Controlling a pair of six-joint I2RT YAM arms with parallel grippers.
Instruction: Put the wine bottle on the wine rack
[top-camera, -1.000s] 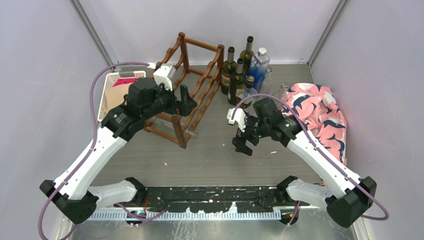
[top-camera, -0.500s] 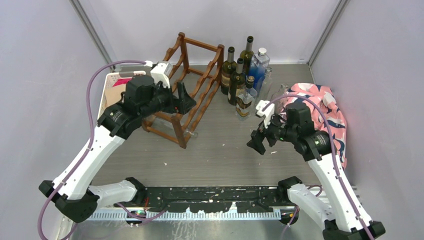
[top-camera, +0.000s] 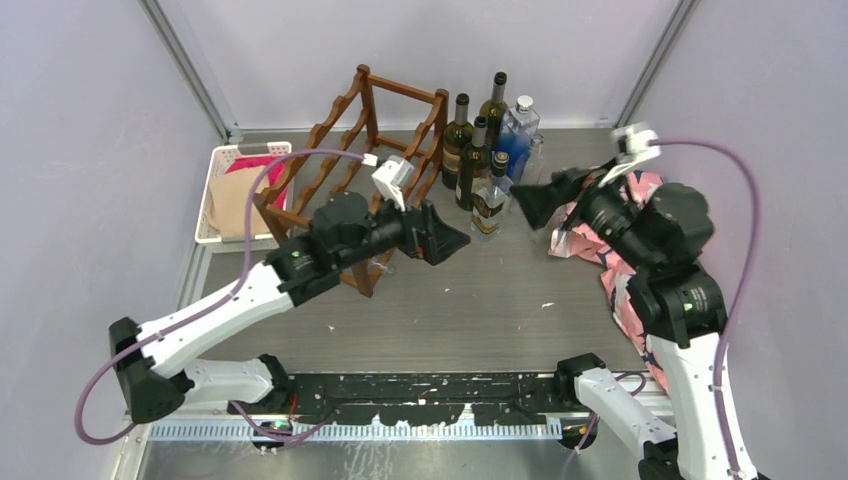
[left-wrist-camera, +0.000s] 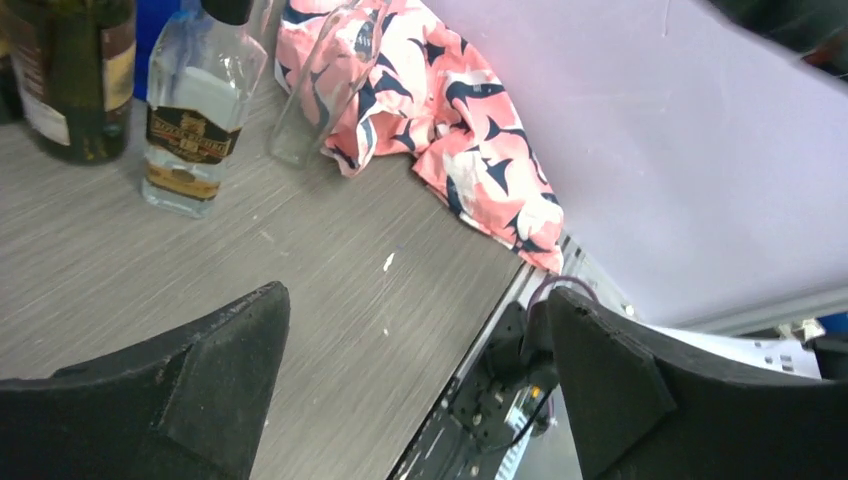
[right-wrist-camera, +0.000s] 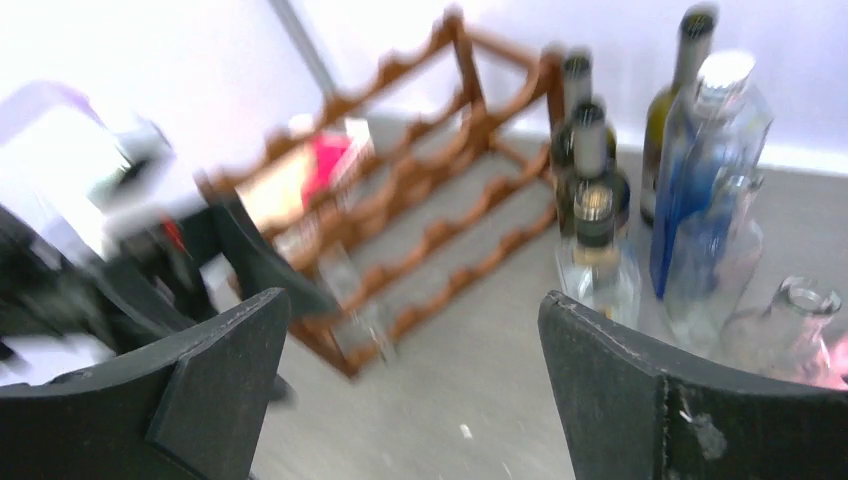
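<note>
The reddish-brown wine rack stands at the back left, and the right wrist view shows it blurred. A clear bottle lies in its lowest tier. Dark green wine bottles stand upright in a cluster right of the rack, with a short clear labelled bottle in front of them. My left gripper hovers open and empty over the table between rack and bottles. My right gripper is raised just right of the cluster, open and empty.
A blue bottle stands at the cluster's back right. A clear glass vessel lies beside a pink patterned cloth on the right. A white basket sits left of the rack. Walls close three sides.
My left arm has swung from the rack rightward and out over the table's middle. My right arm has lifted and moved back toward the bottles. Both grippers stay empty.
</note>
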